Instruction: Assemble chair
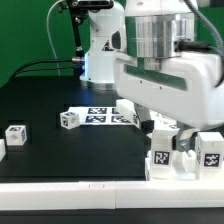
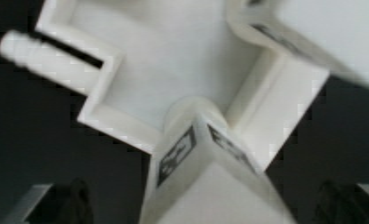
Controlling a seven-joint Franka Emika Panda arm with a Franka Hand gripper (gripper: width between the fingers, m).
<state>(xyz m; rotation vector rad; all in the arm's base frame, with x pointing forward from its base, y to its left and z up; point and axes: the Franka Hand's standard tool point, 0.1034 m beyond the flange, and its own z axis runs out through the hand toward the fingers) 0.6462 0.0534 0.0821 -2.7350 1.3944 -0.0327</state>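
Part of the white chair stands at the exterior view's lower right: a tagged block point(image 1: 161, 157) and a second tagged block point(image 1: 212, 150) beside it. My gripper point(image 1: 168, 132) hangs right over them. In the wrist view a white tagged bar point(image 2: 207, 165) rises between my dark fingers point(image 2: 56, 203), with a gap on each side, so the jaws stand open around it. Beyond it lies a white notched slab point(image 2: 163, 75). Loose tagged chair blocks sit at the left point(image 1: 15, 133) and near the middle point(image 1: 68, 119).
The marker board point(image 1: 100, 115) lies flat behind the middle block. Another small white piece point(image 1: 2, 146) shows at the far left edge. A white border rail point(image 1: 70, 190) runs along the table's front. The arm's base point(image 1: 100, 50) stands at the back.
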